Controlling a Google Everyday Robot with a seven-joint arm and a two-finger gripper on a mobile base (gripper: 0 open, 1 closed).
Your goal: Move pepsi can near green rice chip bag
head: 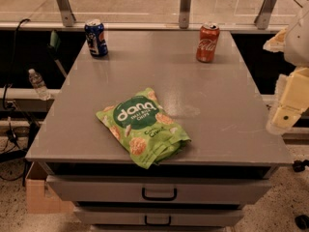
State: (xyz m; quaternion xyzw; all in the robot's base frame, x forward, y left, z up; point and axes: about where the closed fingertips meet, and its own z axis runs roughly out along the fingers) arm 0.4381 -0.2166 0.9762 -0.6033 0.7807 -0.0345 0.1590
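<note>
The pepsi can (96,37) stands upright at the far left corner of the grey table (217,110). The green rice chip bag (142,126) lies flat near the table's front edge, left of centre, with its "dang" circle facing up. The can and the bag are far apart. My gripper (285,114) hangs at the right edge of the view, just off the table's right side and well away from both the can and the bag. It holds nothing that I can see.
A red Coca-Cola can (207,42) stands upright at the far right of the table. Drawers with dark handles (159,194) sit under the front edge. A glass railing with metal posts (184,6) runs behind the table. A plastic bottle (37,84) stands left of the table.
</note>
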